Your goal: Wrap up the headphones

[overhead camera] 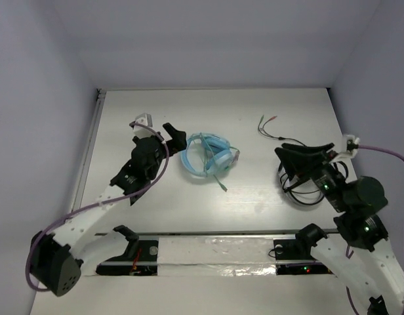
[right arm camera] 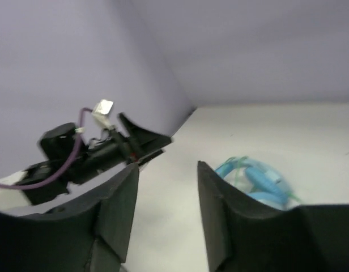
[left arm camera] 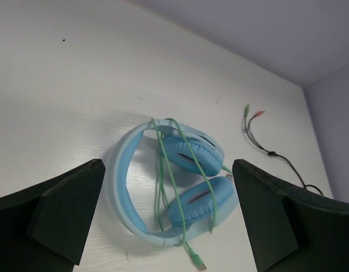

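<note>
The light blue headphones [overhead camera: 207, 156] lie on the white table, ear cups folded together, with the pale-green cable [left arm camera: 173, 170] wound across the cups and headband. A green plug end [left arm camera: 196, 258] trails loose toward the near side. My left gripper [overhead camera: 168, 133] is open and empty, just left of the headphones. In the left wrist view the headphones [left arm camera: 194, 164] sit between its spread fingers [left arm camera: 67, 212]. My right gripper [overhead camera: 300, 152] is open and empty, raised well to the right. The right wrist view shows the headphones [right arm camera: 256, 181] beyond its fingers.
A coiled black cable bundle [overhead camera: 300, 190] lies under the right arm, its thin lead running to small coloured plugs [overhead camera: 267, 120] at the back right. A metal rail [overhead camera: 222, 233] crosses the near table edge. Pale walls close in the back and sides.
</note>
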`<state>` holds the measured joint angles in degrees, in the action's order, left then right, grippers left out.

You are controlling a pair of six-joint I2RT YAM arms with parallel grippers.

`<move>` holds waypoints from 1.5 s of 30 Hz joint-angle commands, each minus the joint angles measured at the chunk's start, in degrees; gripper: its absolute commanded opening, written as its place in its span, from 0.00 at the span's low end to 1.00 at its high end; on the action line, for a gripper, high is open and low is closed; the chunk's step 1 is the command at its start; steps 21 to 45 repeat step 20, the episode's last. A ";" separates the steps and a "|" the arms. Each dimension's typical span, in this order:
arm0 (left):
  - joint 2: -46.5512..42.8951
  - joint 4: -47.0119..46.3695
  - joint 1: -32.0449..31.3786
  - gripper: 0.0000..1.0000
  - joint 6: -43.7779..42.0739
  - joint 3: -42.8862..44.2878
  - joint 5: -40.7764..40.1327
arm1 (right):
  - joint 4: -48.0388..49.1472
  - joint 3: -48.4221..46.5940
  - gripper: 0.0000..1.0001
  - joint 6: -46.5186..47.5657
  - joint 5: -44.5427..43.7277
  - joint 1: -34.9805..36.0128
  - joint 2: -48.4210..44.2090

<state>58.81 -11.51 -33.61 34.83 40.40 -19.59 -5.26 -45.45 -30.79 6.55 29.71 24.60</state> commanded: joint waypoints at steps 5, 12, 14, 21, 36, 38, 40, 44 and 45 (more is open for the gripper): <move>-20.03 8.60 -0.94 0.99 -1.60 4.76 5.09 | -13.36 -8.94 1.00 3.89 -15.32 0.26 -5.44; -27.25 16.86 -0.94 0.99 -6.79 11.36 6.32 | -17.16 -9.92 1.00 1.87 -17.19 0.26 -5.00; -27.34 17.75 -0.94 0.99 -7.93 11.98 5.97 | -16.80 -10.36 1.00 1.69 -16.04 0.26 -5.09; -26.99 17.66 -0.94 0.99 -8.64 10.40 5.54 | -18.91 -13.26 1.00 1.69 -15.16 0.26 -2.90; -26.99 17.66 -0.94 0.99 -8.64 10.40 5.54 | -18.91 -13.26 1.00 1.69 -15.16 0.26 -2.90; -26.99 17.66 -0.94 0.99 -8.64 10.40 5.54 | -18.91 -13.26 1.00 1.69 -15.16 0.26 -2.90; -26.99 17.66 -0.94 0.99 -8.64 10.40 5.54 | -18.91 -13.26 1.00 1.69 -15.16 0.26 -2.90; -26.99 17.66 -0.94 0.99 -8.64 10.40 5.54 | -18.91 -13.26 1.00 1.69 -15.16 0.26 -2.90; -26.99 17.66 -0.94 0.99 -8.64 10.40 5.54 | -18.91 -13.26 1.00 1.69 -15.16 0.26 -2.90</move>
